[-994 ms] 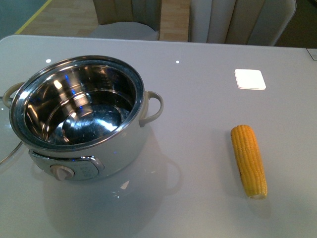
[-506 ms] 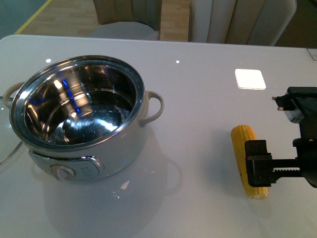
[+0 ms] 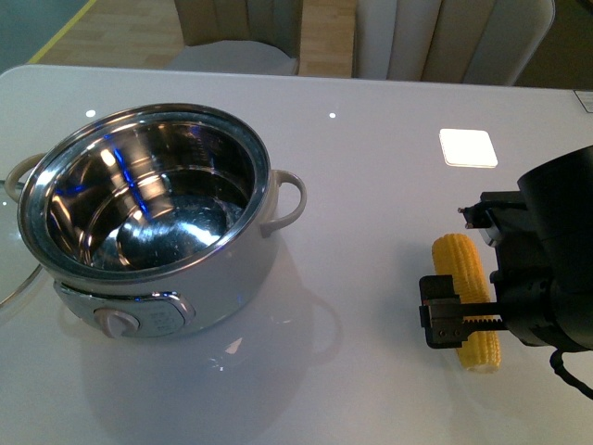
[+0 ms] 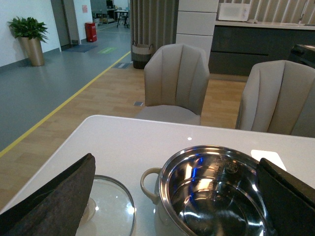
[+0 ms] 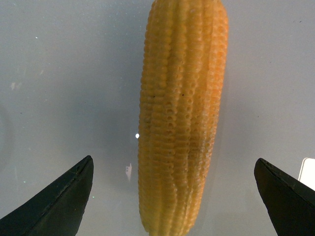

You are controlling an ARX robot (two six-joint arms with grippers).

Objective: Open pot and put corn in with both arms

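The white pot [image 3: 246,278] stands open at the table's left with its steel inside bare; it also shows in the left wrist view [image 4: 167,172]. The yellow corn [image 3: 457,262] lies flat on the table at the right. My right gripper [image 3: 477,315] is open just above the corn, one finger [image 3: 440,312] showing on the corn's left side. In the right wrist view the corn [image 5: 182,113] lies between the wide-open fingers [image 5: 59,201], untouched. My left gripper [image 4: 172,216] is open and empty, out of the front view, held above and back from the pot.
The glass lid [image 4: 110,206] lies flat on the table beside the pot's left handle; its edge shows in the front view [image 3: 14,278]. A white square [image 3: 468,146] sits on the table behind the corn. Chairs [image 3: 445,37] stand beyond the far edge.
My right arm has come in from the right and moved left over the corn, jaws open on either side of it. The pot and the corn have not moved.
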